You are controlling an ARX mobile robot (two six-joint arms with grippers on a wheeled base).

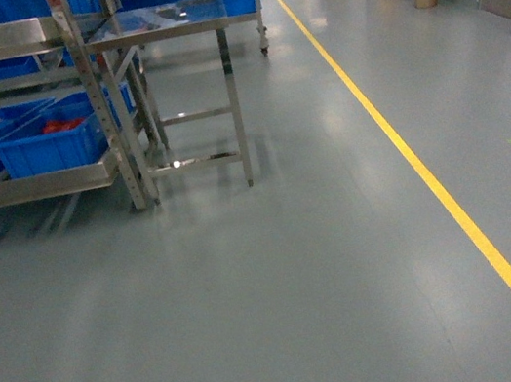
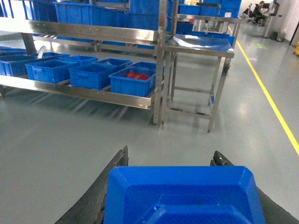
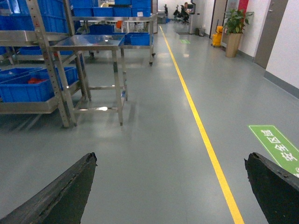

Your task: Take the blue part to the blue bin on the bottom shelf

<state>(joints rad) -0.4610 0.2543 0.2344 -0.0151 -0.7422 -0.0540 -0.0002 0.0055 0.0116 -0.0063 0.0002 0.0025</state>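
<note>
Between the fingers of my left gripper sits a bright blue plastic piece, and it fills the whole gap, with 1 dark finger hugging each side. So I'd call that claw clenched on it. It looks like moulded plastic with a raised rim, and I take it for the blue part, carried low and centred so it rides steady while the base rolls. The right gripper is spread wide with nothing in it, only grey floor between its 2 fingers, probably just parked out of the way.

Further out, the bottom shelf of the steel rack holds a row of blue bins. In the left wrist view I count about 6 clearly, though more run off the left edge. The nearest end one is the bin with red stuff inside, so that's not my target. The plain blue bin just beside it looks like a fair drop spot, but I can't tell which bin is meant.

Beside the rack stands 1 steel table, and 1 yellow floor line runs down the aisle. The rack is still well away, so my guess is that driving closer comes first.
</note>
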